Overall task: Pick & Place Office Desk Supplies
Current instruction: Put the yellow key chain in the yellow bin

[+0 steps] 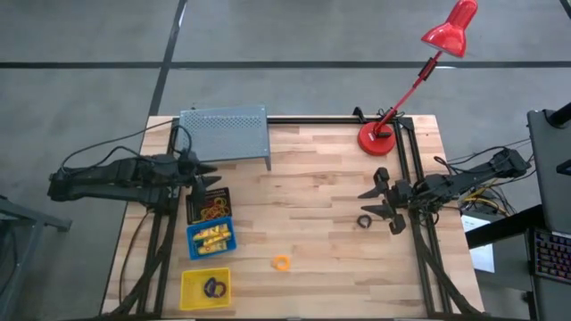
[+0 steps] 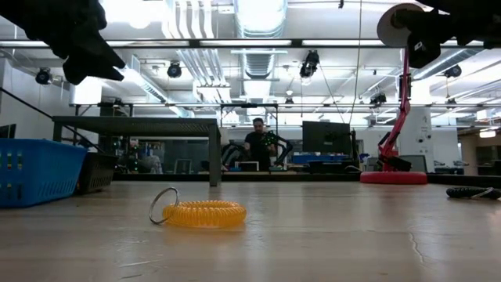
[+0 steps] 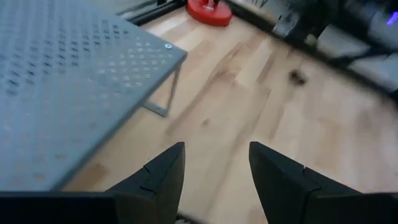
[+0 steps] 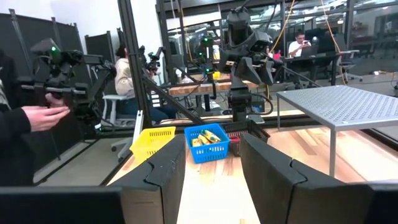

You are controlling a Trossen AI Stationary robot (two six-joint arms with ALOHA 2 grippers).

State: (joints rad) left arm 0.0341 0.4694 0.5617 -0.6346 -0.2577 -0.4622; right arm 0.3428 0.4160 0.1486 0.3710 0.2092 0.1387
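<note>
An orange coil ring (image 1: 282,263) (image 2: 205,213) with a metal loop lies on the wooden table, near the front edge. A small black ring (image 1: 365,220) (image 3: 298,76) lies on the table just in front of my right gripper (image 1: 370,203) (image 4: 211,168), which hangs open above the table with nothing between its fingers. My left gripper (image 1: 214,176) (image 3: 214,168) is open too, raised beside the grey shelf and above the black bin (image 1: 209,205) of rubber bands. Yellow tubes fill the blue bin (image 1: 211,238) (image 4: 208,143). A dark ring lies in the yellow bin (image 1: 205,287).
A grey perforated shelf (image 1: 225,134) (image 3: 74,81) stands at the far left. A red desk lamp has its base (image 1: 378,138) at the far right. The three bins line the left side. People sit and stand in the room beyond the table.
</note>
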